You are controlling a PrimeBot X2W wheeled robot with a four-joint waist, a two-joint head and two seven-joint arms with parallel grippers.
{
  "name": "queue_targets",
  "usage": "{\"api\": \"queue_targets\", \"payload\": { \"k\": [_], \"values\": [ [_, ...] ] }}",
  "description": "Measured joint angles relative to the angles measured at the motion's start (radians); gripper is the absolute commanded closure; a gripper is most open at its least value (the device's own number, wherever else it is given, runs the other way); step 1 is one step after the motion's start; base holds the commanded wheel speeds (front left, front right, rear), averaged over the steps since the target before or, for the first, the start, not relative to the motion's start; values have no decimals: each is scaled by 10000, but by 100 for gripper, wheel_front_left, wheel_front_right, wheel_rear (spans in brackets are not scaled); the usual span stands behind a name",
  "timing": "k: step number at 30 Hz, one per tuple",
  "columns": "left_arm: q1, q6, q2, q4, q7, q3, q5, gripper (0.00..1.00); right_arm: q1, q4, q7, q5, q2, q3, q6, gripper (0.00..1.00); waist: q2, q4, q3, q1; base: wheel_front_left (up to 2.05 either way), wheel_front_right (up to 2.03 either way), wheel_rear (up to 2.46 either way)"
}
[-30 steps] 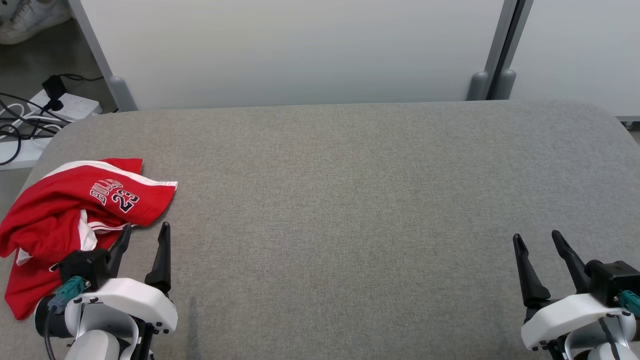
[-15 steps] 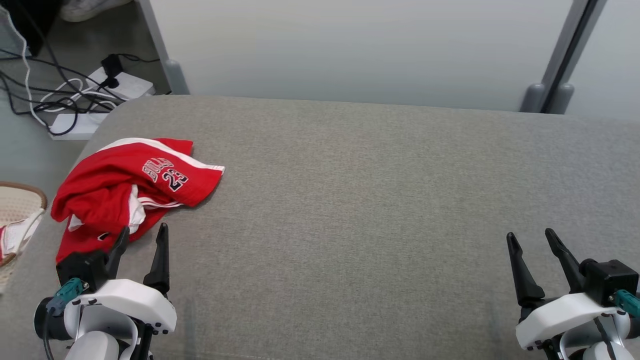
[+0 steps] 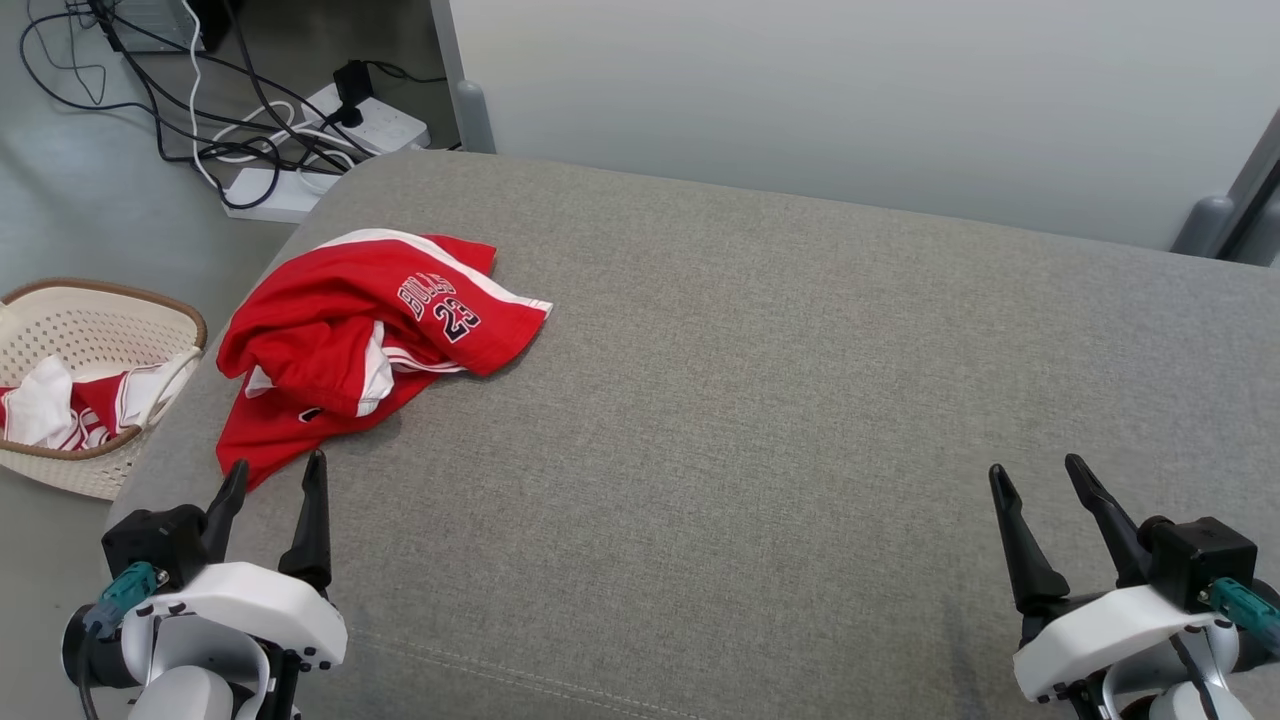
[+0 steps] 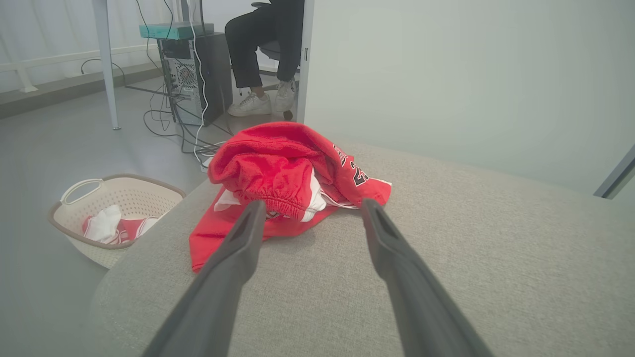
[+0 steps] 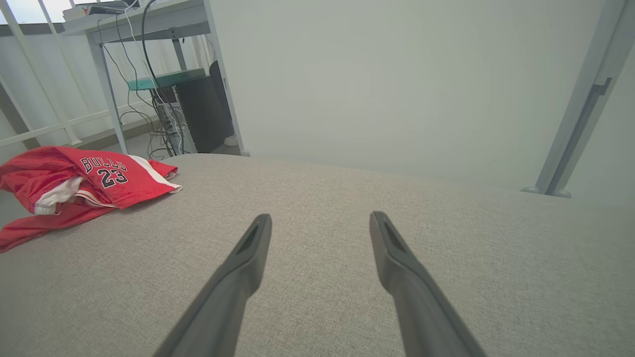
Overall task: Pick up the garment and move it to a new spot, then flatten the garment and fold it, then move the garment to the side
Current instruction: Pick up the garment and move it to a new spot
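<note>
The garment (image 3: 350, 340) lies on the table (image 3: 750, 400) at its left; a basket (image 3: 100, 330) sits on the floor further left.

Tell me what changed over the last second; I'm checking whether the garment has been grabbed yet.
The head camera swung left, bringing a floor basket into view. Nothing was grasped or released. The red garment lies in the same crumpled heap on the grey table; left gripper and right gripper stay open, empty.
</note>
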Motion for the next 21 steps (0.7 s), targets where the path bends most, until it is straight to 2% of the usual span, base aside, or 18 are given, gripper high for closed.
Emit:
{"api": "queue_targets", "payload": {
  "k": [21],
  "values": [
    [-142, 0, 6, 104, -84, -180, -127, 0, -12, 27, -6, 153, 6, 0, 0, 0, 0, 318, 179, 0, 0, 0, 0]
  ]
}}
